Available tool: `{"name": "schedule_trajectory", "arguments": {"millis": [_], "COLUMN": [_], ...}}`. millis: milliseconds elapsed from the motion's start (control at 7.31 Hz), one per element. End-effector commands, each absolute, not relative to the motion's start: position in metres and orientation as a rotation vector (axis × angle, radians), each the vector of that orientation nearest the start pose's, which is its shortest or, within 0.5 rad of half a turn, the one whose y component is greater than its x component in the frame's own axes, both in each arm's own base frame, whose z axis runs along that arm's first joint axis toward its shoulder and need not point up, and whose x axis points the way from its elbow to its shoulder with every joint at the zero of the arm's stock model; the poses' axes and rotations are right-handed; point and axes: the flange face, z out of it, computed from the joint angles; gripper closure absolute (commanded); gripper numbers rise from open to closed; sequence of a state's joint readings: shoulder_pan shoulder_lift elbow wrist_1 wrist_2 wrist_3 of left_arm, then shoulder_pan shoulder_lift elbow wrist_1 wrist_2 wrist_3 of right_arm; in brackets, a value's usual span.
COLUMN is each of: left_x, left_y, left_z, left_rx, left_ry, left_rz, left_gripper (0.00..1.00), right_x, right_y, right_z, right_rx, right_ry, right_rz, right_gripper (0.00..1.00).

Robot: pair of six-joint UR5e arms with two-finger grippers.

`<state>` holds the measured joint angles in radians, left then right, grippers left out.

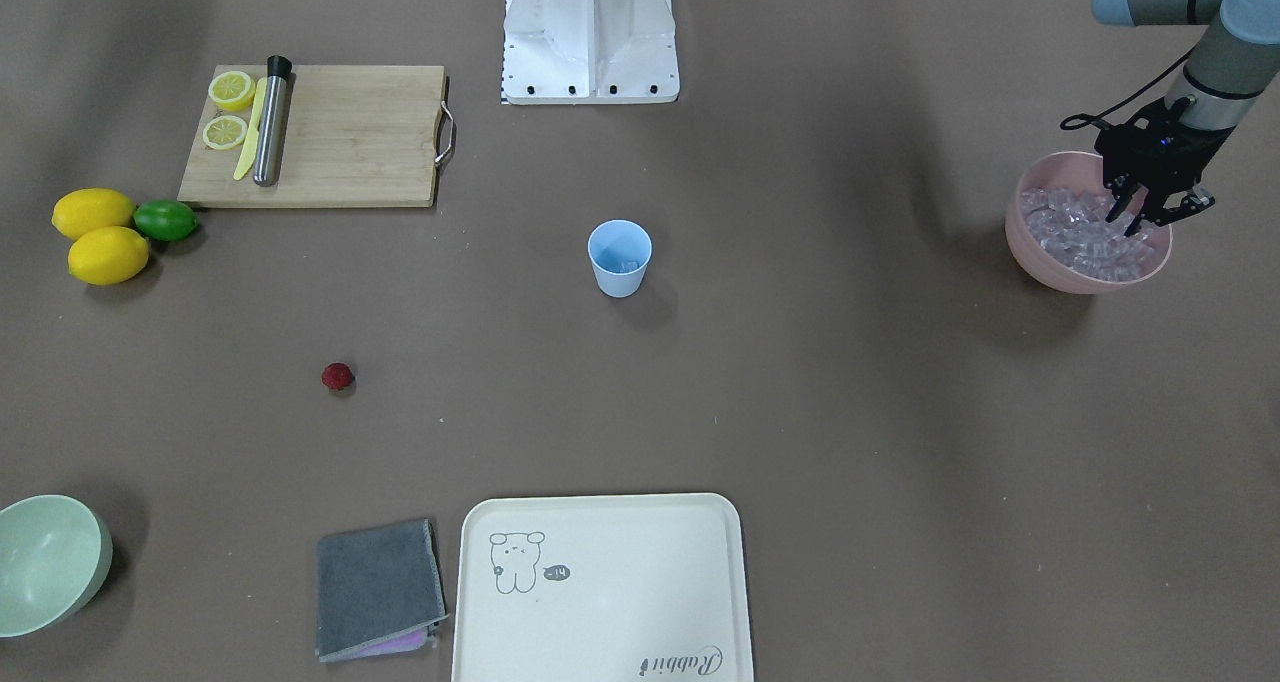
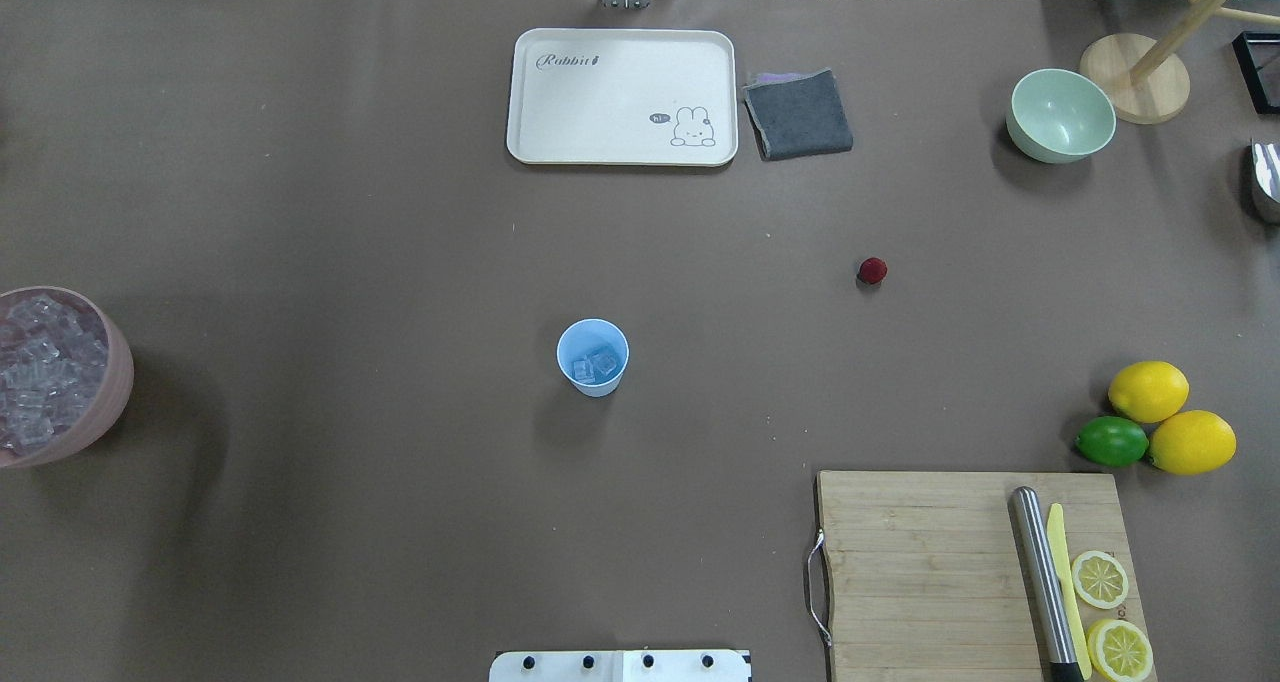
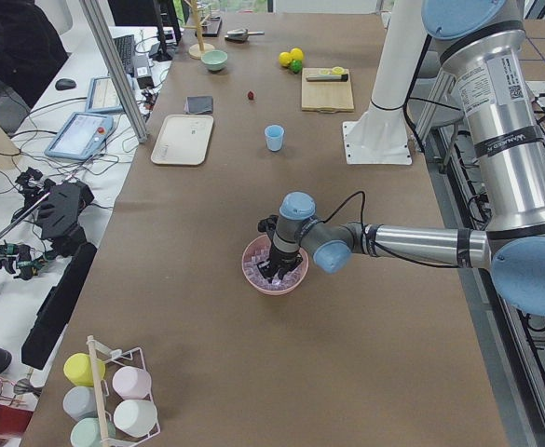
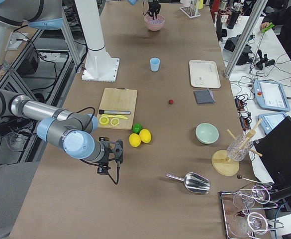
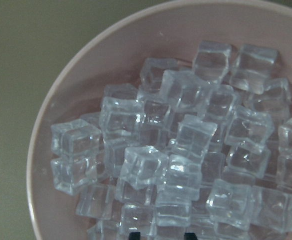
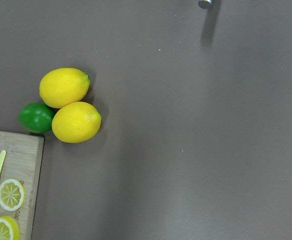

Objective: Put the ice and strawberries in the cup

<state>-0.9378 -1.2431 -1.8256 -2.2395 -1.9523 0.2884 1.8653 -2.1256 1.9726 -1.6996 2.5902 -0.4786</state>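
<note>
Small light-blue tapered plastic cup (image 2: 593, 357) stands upright mid-table w/ two clear glassy ice cubes (image 2: 595, 364) at its bottom. More such cubes, colourless & square-edged, heap in a round pink plastic bowl (image 1: 1040, 257) well off to the cup's left. The left gripper (image 1: 1140, 205) hangs over that heap, fingers (image 1: 1117, 184) closing. Small dark-red rounded strawberry (image 2: 872, 270) lies on the brown table (image 2: 300, 212) to the cup's right, a bit farther out. The right gripper (image 4: 107, 155) is well right of the cup — finger state can't tell.
</note>
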Motion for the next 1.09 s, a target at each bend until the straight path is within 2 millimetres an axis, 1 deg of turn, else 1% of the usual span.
{"name": "schedule_trajectory", "arguments": {"millis": [0,137,274,410,547,684,821,957], "left_x": [0.144,0.143,0.146,0.142,0.130,0.145,0.169,0.209], "left_y": [-0.372,-0.373,-0.371,-0.374,-0.386,-0.413,-0.449,-0.473], "left_z": [0.610,0.606,0.596,0.564,0.527,0.488,0.437,0.375], "left_rx": [0.547,0.550,0.553,0.536,0.509,0.498,0.469,0.441], "left_ry": [0.481,0.482,0.528,0.607,0.628,0.633,0.675,0.751], "left_rz": [0.978,0.972,0.979,0.967,0.922,0.912,0.822,0.711], "left_gripper": [1.00,1.00,1.00,1.00,1.00,1.00,1.00,1.00], "right_x": [0.117,0.116,0.116,0.115,0.115,0.115,0.115,0.116], "right_y": [-0.220,-0.219,-0.218,-0.216,-0.216,-0.216,-0.217,-0.217], "right_z": [0.661,0.661,0.661,0.662,0.662,0.662,0.661,0.661], "right_rx": [0.146,0.145,0.146,0.142,0.142,0.144,0.146,0.147], "right_ry": [-1.044,-1.048,-1.054,-1.055,-1.055,-1.055,-1.054,-1.051], "right_rz": [-0.019,-0.017,-0.015,-0.013,-0.013,-0.014,-0.015,-0.018], "right_gripper": [0.00,0.00,0.00,0.00,0.00,0.00,0.00,0.00]}}
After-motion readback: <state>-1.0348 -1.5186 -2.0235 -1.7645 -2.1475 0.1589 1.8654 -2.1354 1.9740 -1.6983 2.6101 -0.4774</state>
